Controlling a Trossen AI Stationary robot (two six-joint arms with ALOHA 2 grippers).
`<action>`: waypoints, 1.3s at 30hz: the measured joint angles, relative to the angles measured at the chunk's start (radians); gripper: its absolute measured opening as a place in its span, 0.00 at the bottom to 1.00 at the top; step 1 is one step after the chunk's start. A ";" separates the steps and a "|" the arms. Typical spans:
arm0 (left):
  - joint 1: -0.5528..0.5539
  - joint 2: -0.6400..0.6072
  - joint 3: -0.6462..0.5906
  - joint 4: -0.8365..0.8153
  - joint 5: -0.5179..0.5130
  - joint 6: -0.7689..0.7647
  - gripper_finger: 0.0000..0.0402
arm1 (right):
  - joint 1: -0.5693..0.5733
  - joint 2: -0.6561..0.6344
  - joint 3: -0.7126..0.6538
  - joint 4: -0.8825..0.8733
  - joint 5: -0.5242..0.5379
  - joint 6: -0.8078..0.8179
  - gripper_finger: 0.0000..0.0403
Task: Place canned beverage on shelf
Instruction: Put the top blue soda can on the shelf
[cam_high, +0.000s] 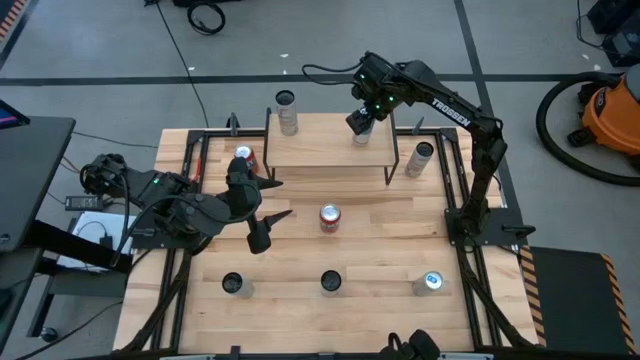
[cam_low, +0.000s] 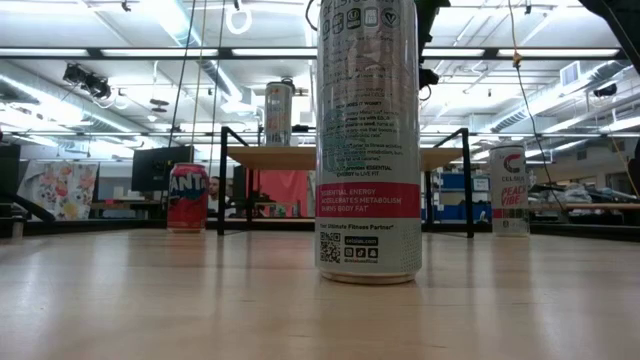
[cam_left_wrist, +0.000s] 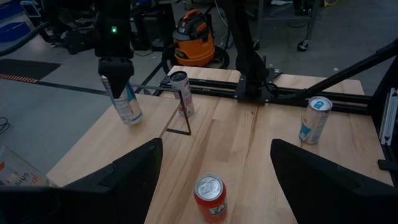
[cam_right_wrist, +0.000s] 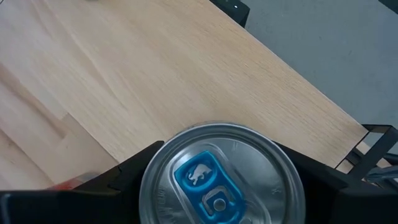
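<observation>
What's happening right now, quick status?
Right gripper around can on the shelf, fingers either side. Left gripper open, waiting mid-table. Another can on shelf's far-left corner, clear.

I see the small raised light-wood shelf on black legs (cam_high: 328, 146) at the far middle of the big wooden worktop (cam_high: 380, 250). A tall silver can (cam_high: 287, 111) stands on its far left corner. A slim silver-and-blue can (cam_high: 363, 128) sits on its far right part, with my right claw (cam_high: 362, 118) around its top. Left of the shelf stands a red soda can (cam_high: 243, 158); right of it, a white slim can (cam_high: 421, 158). Another red can (cam_high: 330, 217) stands mid-worktop, in front of the shelf. Three cans line the near edge: left (cam_high: 232, 284), middle (cam_high: 331, 283), right (cam_high: 432, 282). My left claw (cam_high: 268, 213) hangs over the left side, beside the middle red can.
</observation>
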 joint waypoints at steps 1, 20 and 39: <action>0.000 0.000 0.000 0.000 0.000 0.000 0.77 | 0.000 0.000 0.000 -0.002 0.000 -0.005 0.69; 0.000 0.000 0.000 0.000 0.000 0.003 0.77 | 0.004 0.000 0.000 0.006 0.000 -0.006 0.71; 0.000 0.000 0.000 0.000 0.000 0.003 0.77 | 0.003 -0.008 0.000 0.033 -0.008 -0.024 0.70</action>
